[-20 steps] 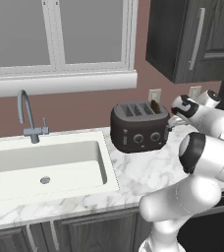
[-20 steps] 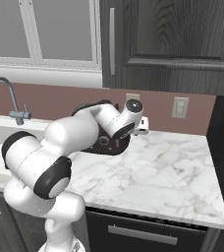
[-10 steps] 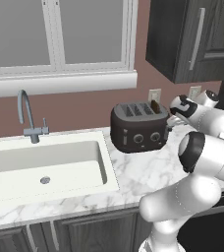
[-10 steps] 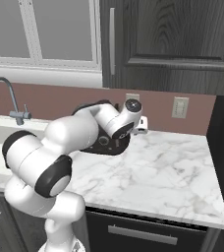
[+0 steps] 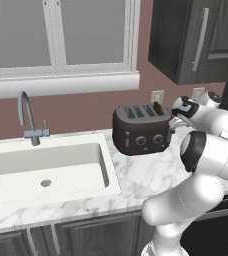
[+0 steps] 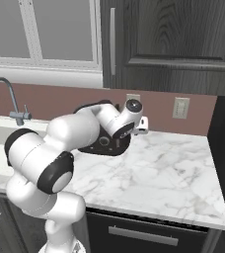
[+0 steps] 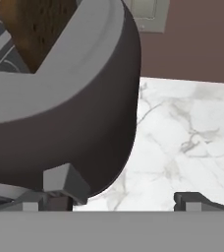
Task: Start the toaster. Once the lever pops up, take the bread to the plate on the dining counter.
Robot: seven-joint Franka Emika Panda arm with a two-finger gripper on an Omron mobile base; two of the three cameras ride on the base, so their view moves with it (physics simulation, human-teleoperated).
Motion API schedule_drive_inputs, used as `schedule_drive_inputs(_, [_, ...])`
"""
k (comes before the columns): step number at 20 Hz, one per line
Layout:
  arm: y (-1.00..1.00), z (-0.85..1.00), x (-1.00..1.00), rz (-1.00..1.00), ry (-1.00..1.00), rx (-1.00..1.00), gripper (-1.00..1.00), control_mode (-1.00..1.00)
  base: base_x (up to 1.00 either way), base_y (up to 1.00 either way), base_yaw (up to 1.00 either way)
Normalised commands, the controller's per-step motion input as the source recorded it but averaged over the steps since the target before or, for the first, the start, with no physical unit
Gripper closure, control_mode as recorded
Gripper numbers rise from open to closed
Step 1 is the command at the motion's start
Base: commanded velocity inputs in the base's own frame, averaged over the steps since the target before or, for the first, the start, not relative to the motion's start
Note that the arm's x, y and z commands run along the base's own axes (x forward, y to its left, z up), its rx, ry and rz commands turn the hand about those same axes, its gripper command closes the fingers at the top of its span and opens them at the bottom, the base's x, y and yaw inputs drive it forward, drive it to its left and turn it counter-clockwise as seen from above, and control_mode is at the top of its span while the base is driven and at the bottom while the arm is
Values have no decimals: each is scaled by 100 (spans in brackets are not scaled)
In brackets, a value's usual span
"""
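The dark glossy toaster (image 5: pixel 140 131) stands on the marble worktop by the wall, its two knobs facing the front. The brown bread (image 5: pixel 157 108) sticks up from its rightmost slot and is at the top left in the hand view (image 7: pixel 38 27). My gripper (image 5: pixel 175 118) is open at the toaster's narrow right end, low against its curved side (image 7: pixel 84 118). The lever (image 7: pixel 65 181), a small grey tab, juts out just above my left fingertip (image 7: pixel 28 204). Nothing is between the fingers. My arm covers most of the toaster (image 6: pixel 98 144). The plate and the dining counter are out of view.
A white sink (image 5: pixel 46 170) with a grey faucet (image 5: pixel 28 117) lies left of the toaster. Bare marble worktop (image 6: pixel 168 173) stretches to the right. Wall outlets (image 6: pixel 180 107) sit behind, and dark upper cabinets (image 5: pixel 196 40) hang above.
My hand has shifted slightly at the toaster's right end. The toaster and the bread have not moved, and the fingers have stayed wide apart.
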Motion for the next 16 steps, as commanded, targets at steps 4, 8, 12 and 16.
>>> schedule_drive_inputs(4, [0, -15, 0, 0, 0, 0, -100, -100, 0, 0, 0])
schedule_drive_inputs(8, [0, -13, 0, 0, 0, 0, -100, -100, 0, 0, 0])
schedule_drive_inputs(12, [0, -12, 0, 0, 0, 0, -100, -100, 0, 0, 0])
schedule_drive_inputs(16, [0, -18, 0, 0, 0, 0, -100, -100, 0, 0, 0])
